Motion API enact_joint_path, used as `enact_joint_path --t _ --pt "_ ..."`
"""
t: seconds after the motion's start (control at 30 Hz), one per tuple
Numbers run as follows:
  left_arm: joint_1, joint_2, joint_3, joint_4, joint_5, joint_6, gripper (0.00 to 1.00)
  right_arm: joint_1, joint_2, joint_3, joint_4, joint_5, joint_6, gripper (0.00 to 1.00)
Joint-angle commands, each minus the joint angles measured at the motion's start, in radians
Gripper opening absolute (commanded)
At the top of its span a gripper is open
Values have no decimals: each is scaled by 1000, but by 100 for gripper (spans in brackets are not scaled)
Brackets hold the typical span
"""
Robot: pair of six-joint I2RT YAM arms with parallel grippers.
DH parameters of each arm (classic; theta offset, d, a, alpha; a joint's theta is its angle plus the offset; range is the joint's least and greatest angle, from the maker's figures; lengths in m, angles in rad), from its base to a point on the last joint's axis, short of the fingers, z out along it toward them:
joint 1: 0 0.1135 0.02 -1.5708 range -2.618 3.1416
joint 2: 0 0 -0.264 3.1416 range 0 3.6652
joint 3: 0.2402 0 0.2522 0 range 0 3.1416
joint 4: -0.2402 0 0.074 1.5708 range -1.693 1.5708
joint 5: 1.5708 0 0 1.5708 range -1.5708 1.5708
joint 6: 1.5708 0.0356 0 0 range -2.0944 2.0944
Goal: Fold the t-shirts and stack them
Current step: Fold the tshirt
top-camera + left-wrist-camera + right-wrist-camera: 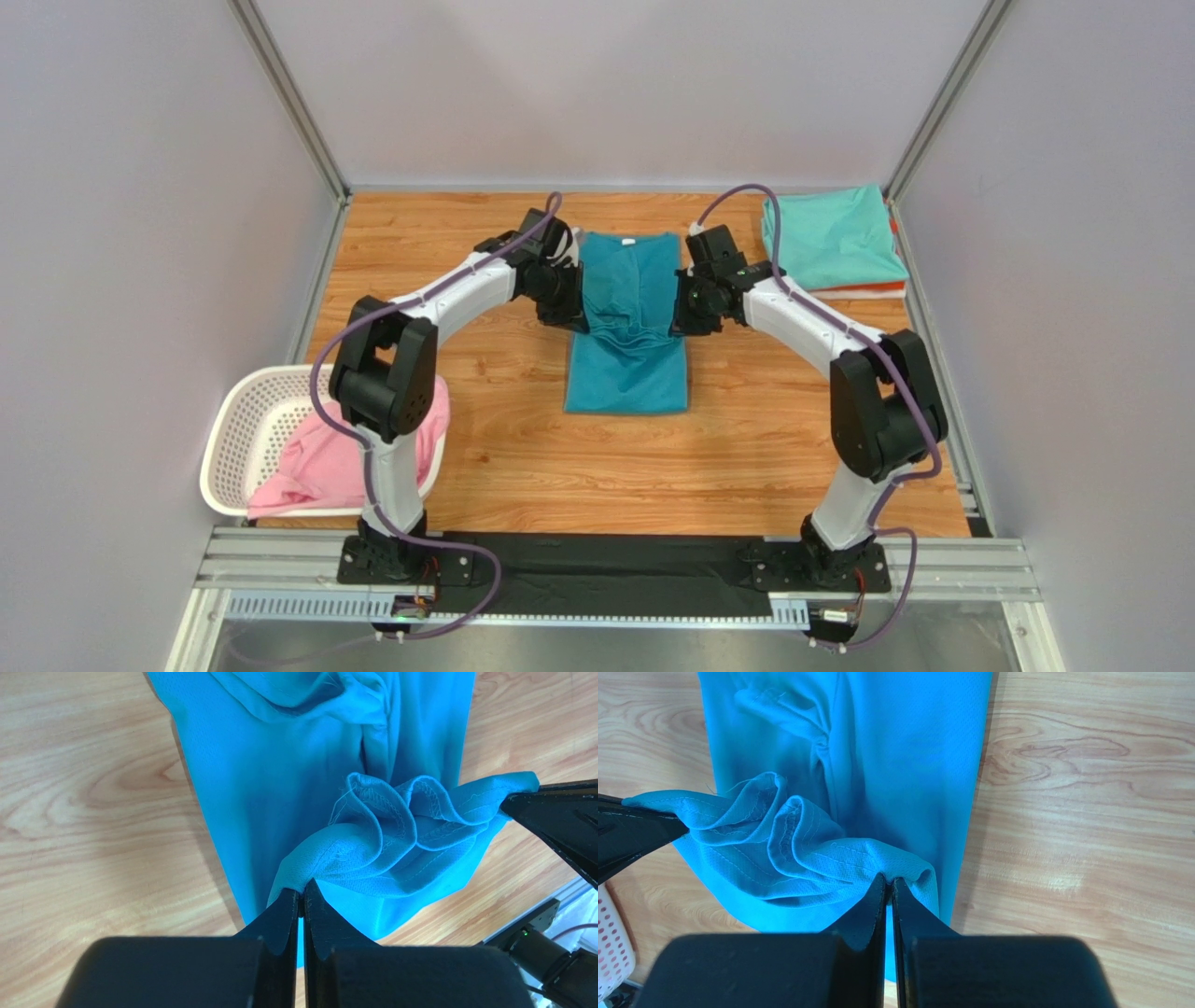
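The deep teal t-shirt (pixel 627 367) lies as a narrow strip mid-frame on the wooden table (pixel 463 406), a stitched edge bunched and lifted. The left gripper (pixel 302 894) pinches one end of that edge tight, and the right gripper (pixel 888 880) the other. Upper right, the mint t-shirt (pixel 832 238) lies folded over the orange t-shirt (pixel 877 290). Lower left, the pink t-shirt (pixel 316 462) slumps in the white basket (pixel 239 420).

High view from the near edge looking down the table (pixel 519 434), both wrist views close, sharing the teal t-shirt (pixel 281 777)
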Motion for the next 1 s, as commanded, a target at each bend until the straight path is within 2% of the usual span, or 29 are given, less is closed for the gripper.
enact_joint_path --t 0.0,0.1,0.2,0.23,0.27,0.3,0.37,0.43,0.5,0.53,0.57,0.77,0.97 --pt "17 41 54 11 47 23 1 -18 50 54 34 -19 -13 1" --pt "30 71 66 10 50 17 4 -33 94 77 33 -19 -11 3" --pt "40 98 81 7 58 12 12 -45 127 94 41 -16 -8 7" --pt "43 103 87 8 64 11 25 -44 134 98 41 -14 -17 13" --pt "48 106 92 7 75 11 31 -44 140 113 39 -14 -28 18" --pt "49 104 98 2 79 12 42 -44 147 124 33 -11 -34 26" --pt "49 97 103 -2 81 14 59 -44 142 127 31 -13 -40 33" --pt "49 74 104 -16 76 6 76 -44 115 130 25 -16 -40 46" --pt "49 25 86 -19 55 0 85 -44 66 115 25 -16 -42 57" --pt "49 3 75 -22 47 -5 98 -44 47 109 24 -18 -42 77" --pt "49 -18 61 -21 35 -8 100 -44 26 100 22 -21 -40 100" --pt "49 -231 -116 -16 -5 -40 100 -30 -152 -52 59 -83 -25 100" --pt "45 -494 -440 31 -17 -106 100 10 -264 -181 113 -185 -7 100"
